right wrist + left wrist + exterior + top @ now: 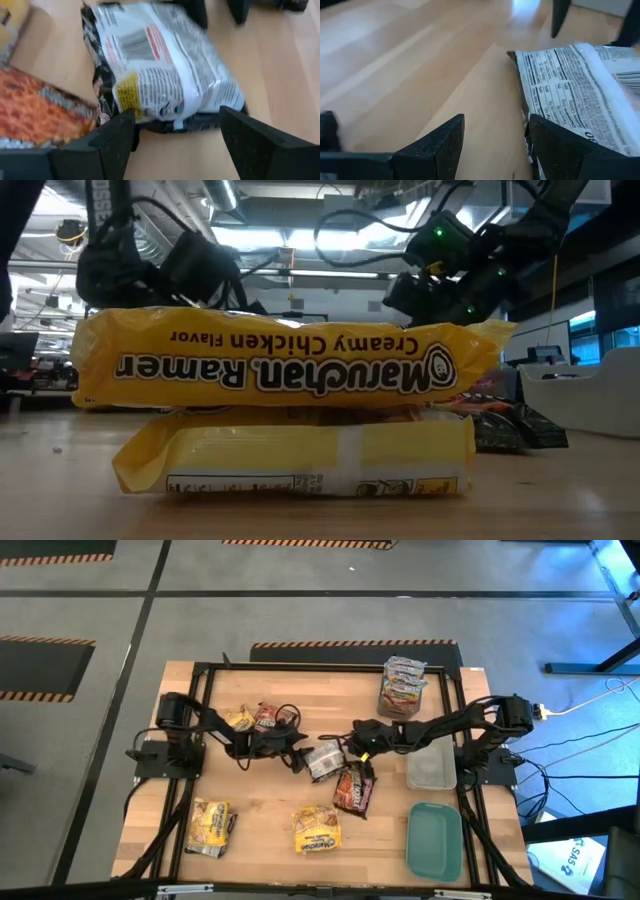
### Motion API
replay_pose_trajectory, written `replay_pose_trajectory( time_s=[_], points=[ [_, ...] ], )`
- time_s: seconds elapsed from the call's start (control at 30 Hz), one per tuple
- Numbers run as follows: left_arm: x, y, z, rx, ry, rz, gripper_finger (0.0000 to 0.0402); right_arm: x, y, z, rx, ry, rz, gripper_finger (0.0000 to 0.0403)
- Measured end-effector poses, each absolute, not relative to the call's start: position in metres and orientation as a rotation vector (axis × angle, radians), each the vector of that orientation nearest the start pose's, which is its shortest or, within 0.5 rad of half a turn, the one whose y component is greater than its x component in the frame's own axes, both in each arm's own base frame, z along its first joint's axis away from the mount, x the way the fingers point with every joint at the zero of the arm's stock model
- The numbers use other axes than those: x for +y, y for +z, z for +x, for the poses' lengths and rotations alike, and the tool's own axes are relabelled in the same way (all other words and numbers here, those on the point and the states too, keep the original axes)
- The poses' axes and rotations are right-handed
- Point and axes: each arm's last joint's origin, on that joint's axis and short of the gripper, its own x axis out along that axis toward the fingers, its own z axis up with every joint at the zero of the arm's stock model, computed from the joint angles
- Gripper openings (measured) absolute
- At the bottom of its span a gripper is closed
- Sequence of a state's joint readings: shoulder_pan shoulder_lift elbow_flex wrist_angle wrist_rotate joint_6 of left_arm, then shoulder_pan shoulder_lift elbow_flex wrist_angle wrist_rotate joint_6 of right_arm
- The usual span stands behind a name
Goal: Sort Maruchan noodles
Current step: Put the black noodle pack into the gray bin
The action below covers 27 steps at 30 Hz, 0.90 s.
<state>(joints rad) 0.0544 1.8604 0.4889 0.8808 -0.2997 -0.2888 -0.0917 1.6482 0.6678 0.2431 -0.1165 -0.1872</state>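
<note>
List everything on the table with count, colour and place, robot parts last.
Silvery-white packet: one, table centre, between both end effectors.
Dark brown-red packet: one, just in front of the silvery one.
Yellow packets: two stacked, front centre.
Yellow pile: front left; count unclear.
Mixed packets: one yellow, one dark red, left of centre by the left arm.
Silvery-pink stack: several, back right; exact count unclear.
Clear tray: one, right side.
Teal bin: one, front right.
Wooden table: one, light wood.
Left end effector: open, at the silvery packet's left edge.
Right end effector: open, at its right edge.
</note>
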Motion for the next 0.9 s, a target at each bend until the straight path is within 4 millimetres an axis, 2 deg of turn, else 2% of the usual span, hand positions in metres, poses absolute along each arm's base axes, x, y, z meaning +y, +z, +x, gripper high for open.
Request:
replay_pose_trajectory(
  time_s=[0.17, 0.43, 0.73, 0.9],
  points=[
    [0.021, 0.073, 0.289, 0.451, 0.403, -0.268, 0.022, -0.023, 0.135, 0.3, 0.686, 0.11, -0.11, 0.027],
    [0.021, 0.073, 0.289, 0.453, 0.397, -0.258, 0.022, -0.023, 0.14, 0.302, 0.625, 0.173, -0.217, 0.027],
    [0.02, 0.076, 0.291, 0.426, 0.36, -0.279, 0.022, -0.022, 0.187, 0.289, 0.549, 0.168, -0.244, 0.027],
    [0.018, 0.093, 0.291, 0.386, 0.316, -0.287, 0.022, -0.015, 0.191, 0.284, 0.565, 0.237, -0.192, 0.027]
  ],
)
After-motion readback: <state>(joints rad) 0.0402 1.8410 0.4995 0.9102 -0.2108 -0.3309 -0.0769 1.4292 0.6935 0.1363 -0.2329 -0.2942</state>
